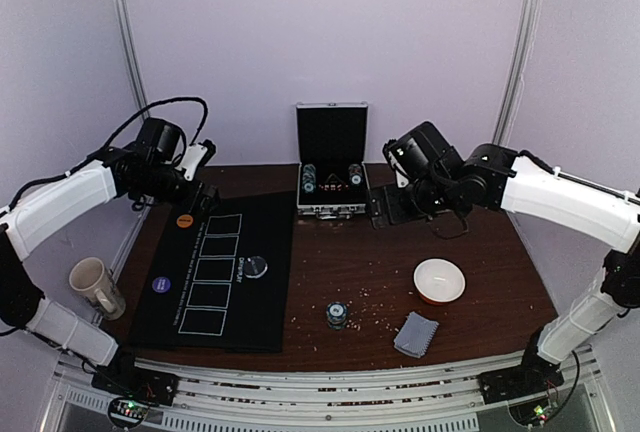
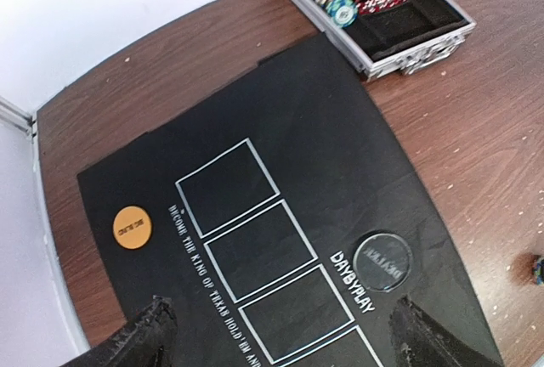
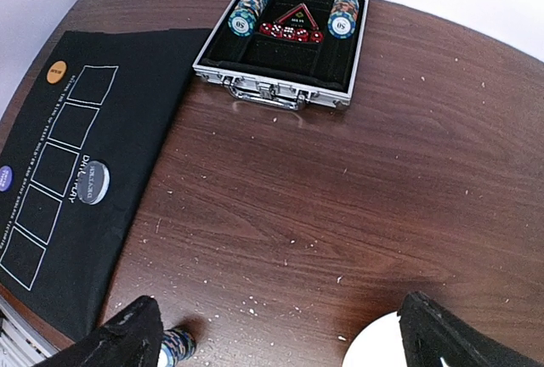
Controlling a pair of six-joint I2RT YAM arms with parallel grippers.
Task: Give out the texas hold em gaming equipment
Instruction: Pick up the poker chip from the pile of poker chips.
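Bare tabletop lay open between the case and the bowl; a chip stack stood near the mat.

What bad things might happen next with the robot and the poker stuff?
The small chip stack stands alone on the table; a sweeping arm might topple it. The mug sits near its left edge beside the left arm, so it may get knocked off. The right tool hovers close to the open case and might nudge it.
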